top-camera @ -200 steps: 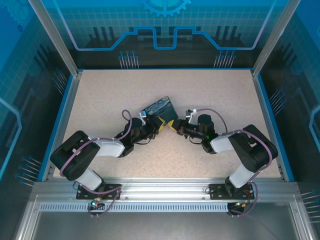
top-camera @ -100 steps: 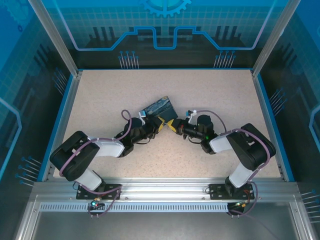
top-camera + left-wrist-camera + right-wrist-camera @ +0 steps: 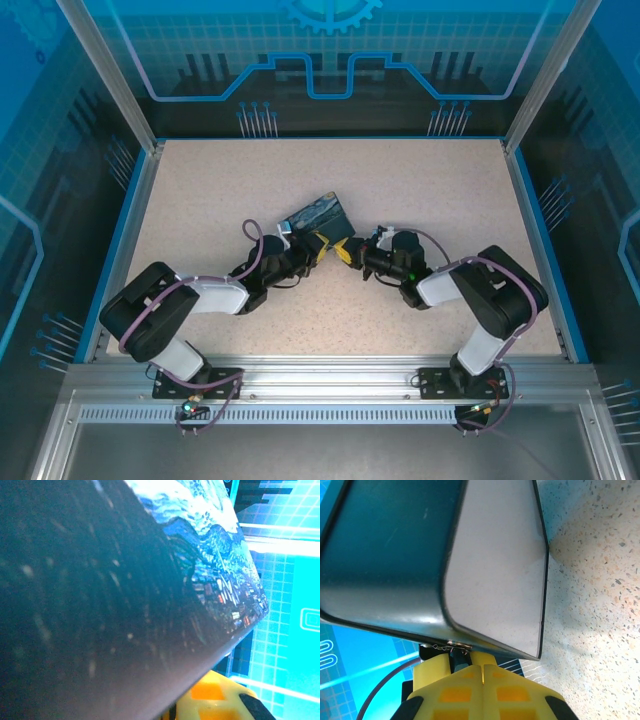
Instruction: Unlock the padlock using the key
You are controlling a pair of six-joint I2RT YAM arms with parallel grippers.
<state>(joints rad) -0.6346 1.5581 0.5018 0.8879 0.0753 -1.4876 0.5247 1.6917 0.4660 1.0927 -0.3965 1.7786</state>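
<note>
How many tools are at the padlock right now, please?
2. The left tool grips the padlock at its near edge; the right tool, shut, meets its lower right corner, with a small metal piece, probably the key, at its tip.

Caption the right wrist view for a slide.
Right gripper, shut on a tiny key, meets the padlock's edge beside the speckled table.

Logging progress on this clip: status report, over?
Left hand clamped on padlock. Right hand shut, tips at the padlock's edge. No obstruction seen between them.
</note>
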